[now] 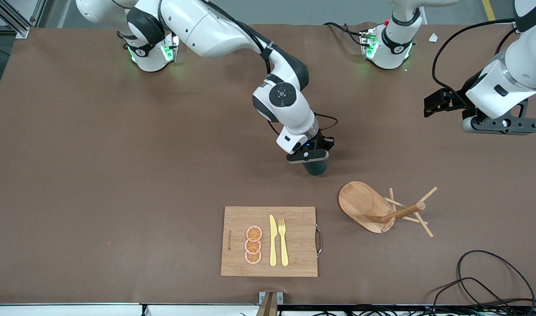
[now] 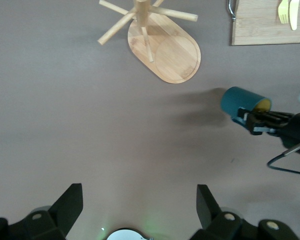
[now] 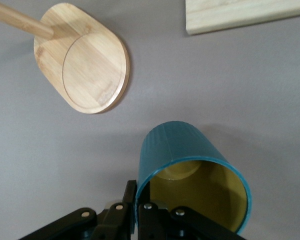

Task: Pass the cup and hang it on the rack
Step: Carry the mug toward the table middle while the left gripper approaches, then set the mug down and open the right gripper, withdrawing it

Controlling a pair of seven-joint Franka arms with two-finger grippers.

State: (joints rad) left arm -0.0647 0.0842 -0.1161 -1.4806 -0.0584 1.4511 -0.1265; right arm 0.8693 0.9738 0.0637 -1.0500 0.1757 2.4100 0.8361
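My right gripper (image 1: pixel 309 154) is shut on the rim of the dark teal cup (image 1: pixel 316 167), one finger inside the yellow interior and one outside. It holds the cup just above the table's middle. The right wrist view shows the cup (image 3: pixel 190 165) and the grip (image 3: pixel 142 202); the handle is hidden. The bamboo rack (image 1: pixel 384 210) stands nearer to the front camera, toward the left arm's end, and also shows in the left wrist view (image 2: pixel 165 50). My left gripper (image 1: pixel 498 126) is open and empty, up in the air at the left arm's end; its fingers (image 2: pixel 70 205) frame bare table.
A rectangular bamboo cutting board (image 1: pixel 294 259) with a yellow knife, a fork and orange slices lies near the front edge, beside the rack. Black cables (image 1: pixel 491 281) lie at the front corner toward the left arm's end.
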